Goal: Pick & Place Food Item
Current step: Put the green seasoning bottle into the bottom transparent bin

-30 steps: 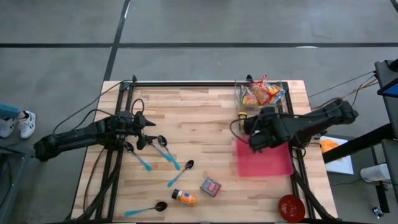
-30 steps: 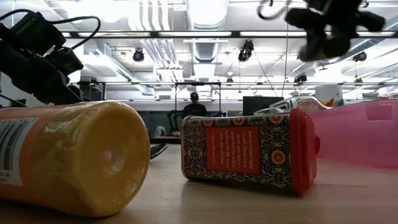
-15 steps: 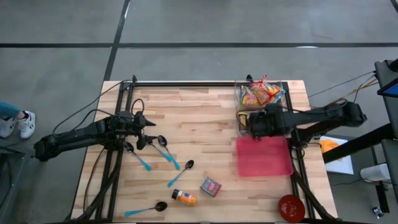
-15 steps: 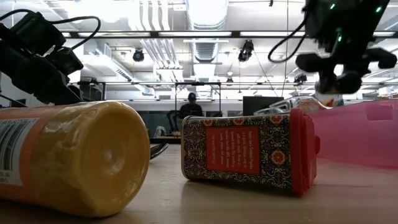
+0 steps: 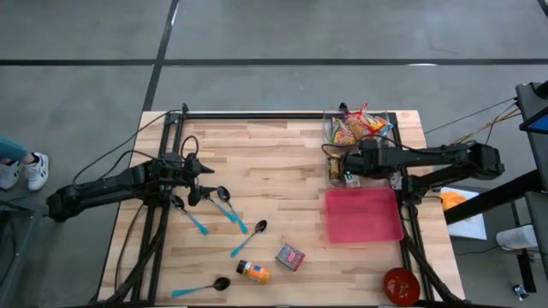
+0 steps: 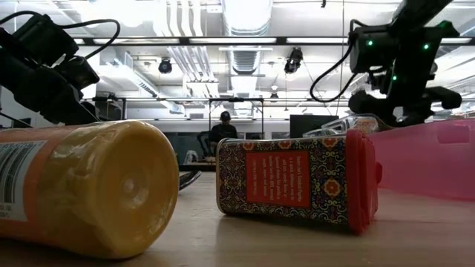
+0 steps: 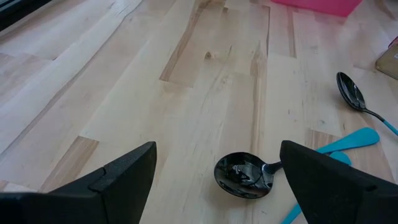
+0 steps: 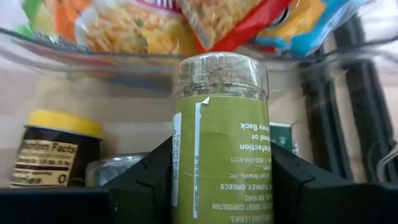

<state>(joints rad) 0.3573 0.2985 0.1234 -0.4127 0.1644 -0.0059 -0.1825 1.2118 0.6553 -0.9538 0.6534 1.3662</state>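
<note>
Right gripper [image 8: 221, 186] fingers grasp a green-labelled clear herb jar [image 8: 219, 134] near the snack tub [image 5: 358, 130]; it should travel upright, left gripper [image 7: 214, 180] fingers released

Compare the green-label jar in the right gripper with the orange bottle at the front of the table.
The green-label jar sits between the right gripper's fingers; the orange bottle lies untouched on the table. The jar sits by the snack bin at the far side, the bottle at the near edge. Both are labelled.
</note>
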